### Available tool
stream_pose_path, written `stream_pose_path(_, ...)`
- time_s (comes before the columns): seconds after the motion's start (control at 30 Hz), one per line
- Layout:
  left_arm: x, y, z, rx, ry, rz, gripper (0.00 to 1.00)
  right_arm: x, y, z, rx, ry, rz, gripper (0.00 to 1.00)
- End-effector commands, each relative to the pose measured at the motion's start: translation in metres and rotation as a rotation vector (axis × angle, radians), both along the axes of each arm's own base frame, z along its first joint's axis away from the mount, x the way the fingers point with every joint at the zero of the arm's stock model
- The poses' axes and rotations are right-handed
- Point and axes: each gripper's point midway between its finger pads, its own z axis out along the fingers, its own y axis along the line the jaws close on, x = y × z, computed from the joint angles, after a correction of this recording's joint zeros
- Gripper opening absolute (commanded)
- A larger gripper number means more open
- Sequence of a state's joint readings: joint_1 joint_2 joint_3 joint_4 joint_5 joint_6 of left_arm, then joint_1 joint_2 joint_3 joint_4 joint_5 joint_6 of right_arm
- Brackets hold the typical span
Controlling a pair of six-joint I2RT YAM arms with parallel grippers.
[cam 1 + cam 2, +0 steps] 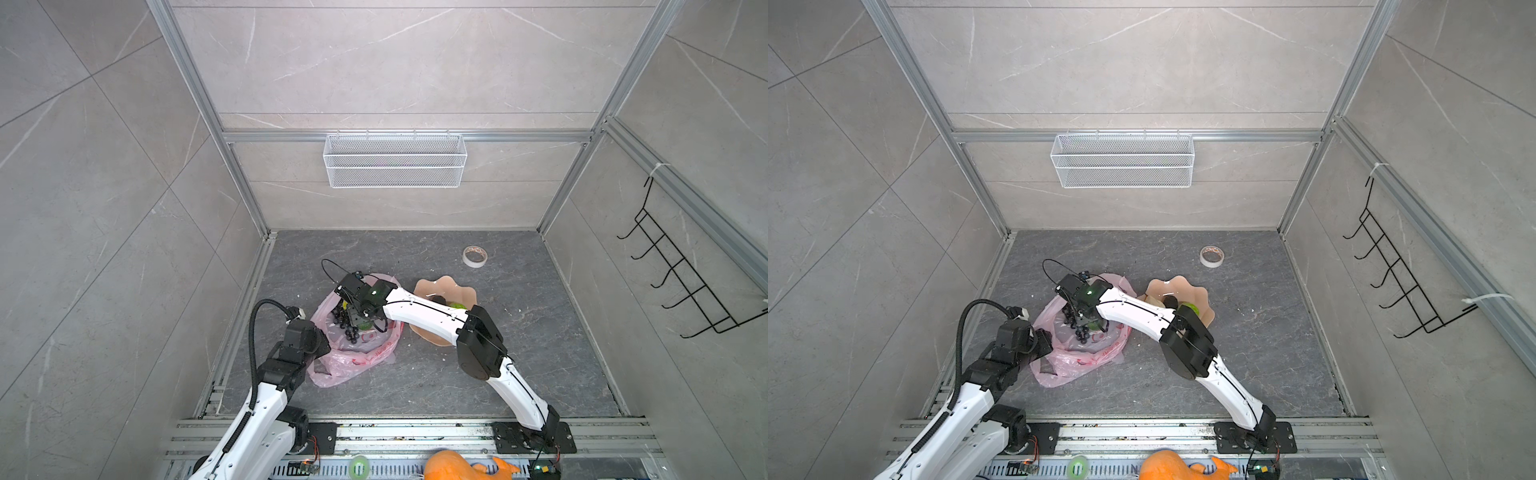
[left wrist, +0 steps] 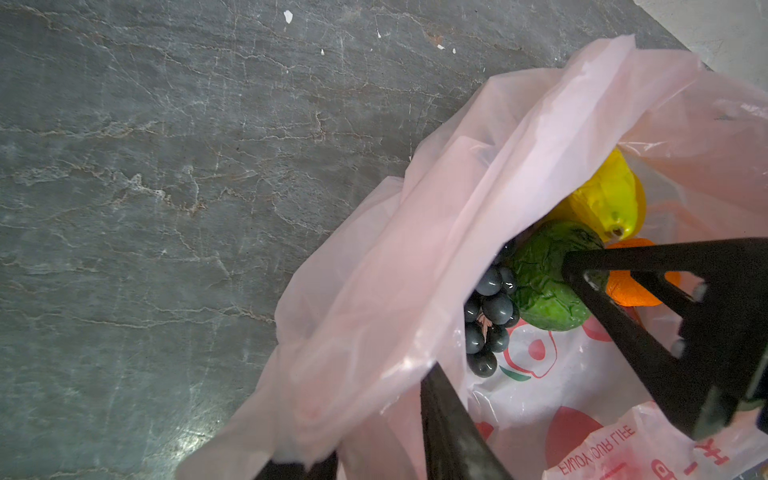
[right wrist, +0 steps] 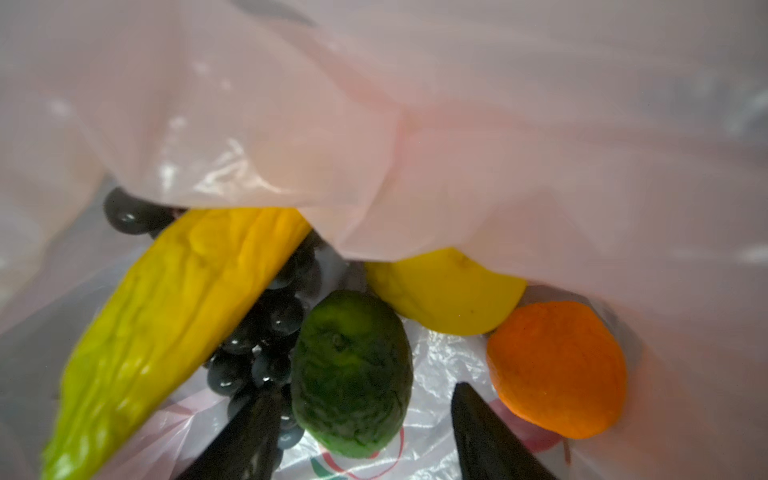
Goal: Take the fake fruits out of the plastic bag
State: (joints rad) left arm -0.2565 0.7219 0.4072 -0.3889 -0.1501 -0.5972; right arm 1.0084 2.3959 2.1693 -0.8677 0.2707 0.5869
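Past the near rail of the bench lies a large orange object (image 1: 451, 466). On the bench itself, in the near half and close to the left edge, the left pincer (image 2: 374, 419) is drawn narrow on a bunched fold of the plastic bag (image 1: 353, 368). It holds that side of the rim up off the stone, and the mouth gapes. The pink bag lies crumpled left of the bench's middle, with red print showing on its lower film.

Inside it five fake fruits lie together. A banana (image 3: 178, 316) slants over a black grape bunch (image 2: 486, 316), and a green avocado (image 3: 353, 374) touches the grapes. A lemon (image 3: 449, 291) is half under the film, with an orange (image 3: 557, 365) just beside it.

The right pincer (image 3: 365, 388) reaches across into the mouth with its jaws wide, one finger on each side of the avocado and not closed on it.

Just right of the bag, at mid-bench, a peach scalloped plate (image 1: 451, 286) carries a lime-green fruit (image 1: 457, 306) and a dark piece (image 1: 438, 299), both partly hidden by the right arm. Farther off, toward the far right corner, lies a tape roll (image 1: 475, 256). On the back wall hangs a white wire basket (image 1: 395, 162)
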Motion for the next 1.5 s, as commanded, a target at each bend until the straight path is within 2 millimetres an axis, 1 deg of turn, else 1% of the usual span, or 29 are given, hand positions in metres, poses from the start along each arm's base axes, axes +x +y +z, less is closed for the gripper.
stream_pose_path(0.0,0.006,-0.002,0.01,0.007,-0.039,-0.023,0.35,0.002,-0.007,-0.009,-0.054,0.009,-0.008,0.68)
stream_pose_path(0.17,0.006,-0.002,0.01,0.006,-0.038,-0.024,0.35,0.002,-0.001,-0.013,-0.039,0.02,0.0,0.68)
stream_pose_path(0.3,0.006,-0.002,0.009,0.009,-0.036,-0.024,0.35,0.001,0.006,-0.021,-0.036,0.048,0.025,0.67)
stream_pose_path(0.47,0.006,-0.001,0.01,0.008,-0.038,-0.02,0.36,0.001,0.004,-0.03,-0.067,0.075,0.028,0.64)
stream_pose_path(0.53,0.006,-0.002,0.01,0.007,-0.039,-0.021,0.36,0.0,0.003,-0.029,-0.072,0.076,0.028,0.61)
stream_pose_path(0.63,0.006,-0.002,0.01,0.007,-0.039,-0.02,0.37,-0.003,0.007,-0.025,-0.037,0.082,0.044,0.55)
stream_pose_path(0.7,0.006,-0.001,0.01,0.009,-0.039,-0.02,0.37,-0.003,0.007,-0.019,-0.022,0.073,0.049,0.52)
stream_pose_path(0.77,0.006,-0.001,0.01,0.009,-0.04,-0.019,0.37,-0.003,0.006,-0.013,-0.016,0.063,0.048,0.51)
stream_pose_path(1.0,0.006,-0.001,0.011,0.008,-0.042,-0.019,0.37,-0.005,0.002,0.0,-0.002,0.051,0.049,0.51)
stream_pose_path(1.07,0.006,-0.002,0.011,0.007,-0.042,-0.02,0.37,-0.008,0.0,0.006,0.004,0.055,0.048,0.5)
stream_pose_path(1.13,0.006,-0.001,0.01,0.008,-0.042,-0.018,0.37,-0.015,-0.002,0.017,0.017,0.062,0.062,0.5)
stream_pose_path(1.2,0.006,-0.001,0.01,0.008,-0.041,-0.019,0.37,-0.024,-0.004,0.032,0.03,0.045,0.083,0.5)
stream_pose_path(1.3,0.006,-0.001,0.011,0.01,-0.045,-0.017,0.38,-0.035,-0.013,0.052,0.061,0.02,0.097,0.5)
stream_pose_path(1.33,0.006,-0.001,0.011,0.01,-0.046,-0.017,0.37,-0.038,-0.018,0.055,0.065,0.016,0.096,0.5)
stream_pose_path(1.47,0.007,0.0,0.01,0.016,-0.043,-0.012,0.37,-0.049,-0.046,0.074,0.077,-0.015,0.069,0.5)
